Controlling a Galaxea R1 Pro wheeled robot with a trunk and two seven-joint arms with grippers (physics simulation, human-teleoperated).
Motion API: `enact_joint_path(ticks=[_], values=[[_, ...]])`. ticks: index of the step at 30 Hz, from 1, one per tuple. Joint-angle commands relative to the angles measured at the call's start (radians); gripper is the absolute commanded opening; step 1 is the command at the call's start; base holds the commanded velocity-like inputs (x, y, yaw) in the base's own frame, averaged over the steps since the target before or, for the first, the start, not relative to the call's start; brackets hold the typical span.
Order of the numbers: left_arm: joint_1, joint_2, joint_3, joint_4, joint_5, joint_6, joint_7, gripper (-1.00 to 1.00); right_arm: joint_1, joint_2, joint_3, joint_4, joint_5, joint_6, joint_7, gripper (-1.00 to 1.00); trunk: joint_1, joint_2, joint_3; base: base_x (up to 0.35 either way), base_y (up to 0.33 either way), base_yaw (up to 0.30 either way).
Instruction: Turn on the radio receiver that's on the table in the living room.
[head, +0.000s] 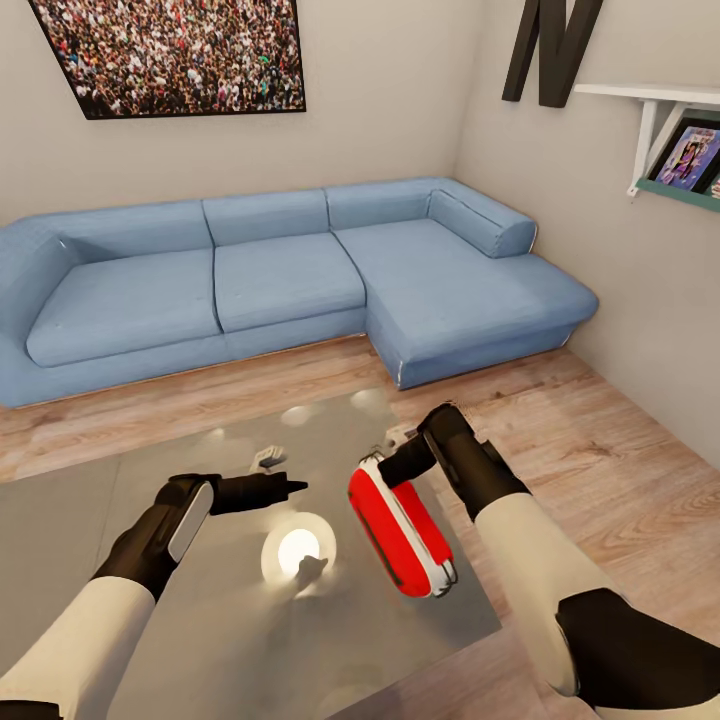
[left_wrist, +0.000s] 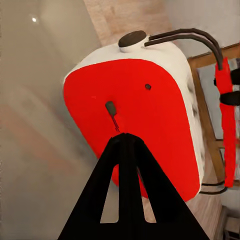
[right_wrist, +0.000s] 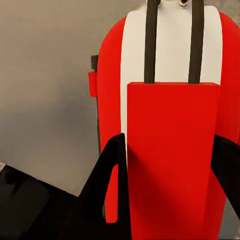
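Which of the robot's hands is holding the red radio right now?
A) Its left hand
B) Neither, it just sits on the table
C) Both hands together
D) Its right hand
D: the right hand grips the radio receiver, tilted above the table, while the left hand points at it with fingers closed, not touching.

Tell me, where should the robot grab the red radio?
Probably by the red bar of the radio's carrying handle, a finger on each side of the bar. The right gripper seems to hold it about there, tilted above the table, the bar easy to squeeze.
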Motion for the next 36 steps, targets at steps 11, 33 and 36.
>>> enact_joint_path(ticks=[11,33,36], values=[[0.000,0.002,0.000,0.000,0.000,0.000,-0.001,-1.00,0.000,0.017,-0.065,0.089,-0.006,0.000,-0.096,-1.00,0.000,0.000,0.000,0.000,0.000,0.000],[0.000,-0.001,0.000,0.002,0.001,-0.002,-0.002,-1.00,0.000,0.019,-0.106,0.178,-0.018,0.000,-0.220,-1.00,0.000,0.000,0.000,0.000,0.000,0.000],[0.000,-0.002,0.000,0.002,0.002,-0.002,-0.002,-1.00,0.000,0.019,-0.108,0.189,-0.032,0.000,-0.233,-1.00,0.000,0.000,0.000,0.000,0.000,0.000]])
